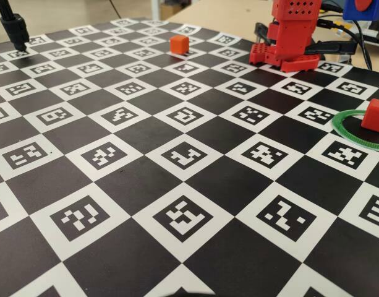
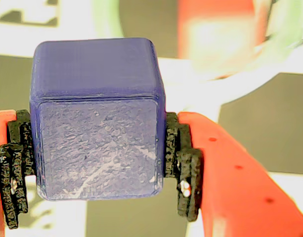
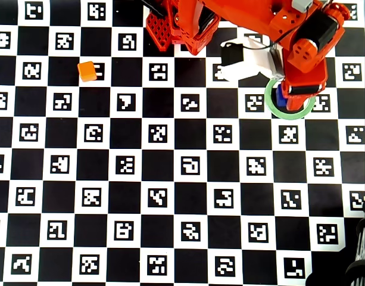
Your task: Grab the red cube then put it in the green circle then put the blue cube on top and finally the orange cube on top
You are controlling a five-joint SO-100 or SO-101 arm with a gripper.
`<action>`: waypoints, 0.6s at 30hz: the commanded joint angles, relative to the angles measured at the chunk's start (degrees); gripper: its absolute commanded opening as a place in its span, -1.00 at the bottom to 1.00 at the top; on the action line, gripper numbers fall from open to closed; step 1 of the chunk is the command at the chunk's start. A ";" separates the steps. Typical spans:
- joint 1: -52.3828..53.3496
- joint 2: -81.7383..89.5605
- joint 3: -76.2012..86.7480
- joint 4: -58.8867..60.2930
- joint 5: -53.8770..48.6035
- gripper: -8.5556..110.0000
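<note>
My gripper (image 2: 98, 153) is shut on the blue cube (image 2: 97, 118), which its black pads (image 2: 177, 148) squeeze from both sides. In the wrist view the red cube (image 2: 215, 39) shows blurred beyond it, inside the green circle (image 2: 106, 19). In the fixed view the red cube (image 1: 374, 115) sits in the green circle (image 1: 353, 135) at the right edge. In the overhead view the gripper (image 3: 289, 95) holds the blue cube (image 3: 281, 95) above the green circle (image 3: 287, 115), and the red cube is hidden under the arm. The orange cube (image 1: 179, 44) (image 3: 87, 71) sits alone far from the circle.
The red arm base (image 1: 288, 37) (image 3: 182, 24) stands at the board's far edge. The checkered marker board (image 1: 183, 185) covers the table. A black stand (image 1: 16, 28) stands at the far left corner in the fixed view.
</note>
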 commanded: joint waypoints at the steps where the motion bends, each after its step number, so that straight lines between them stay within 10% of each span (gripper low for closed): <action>1: -2.02 6.24 1.93 0.00 0.97 -0.85; 18: -12.22 -1.67 6.42 -13.97 9.05 -0.83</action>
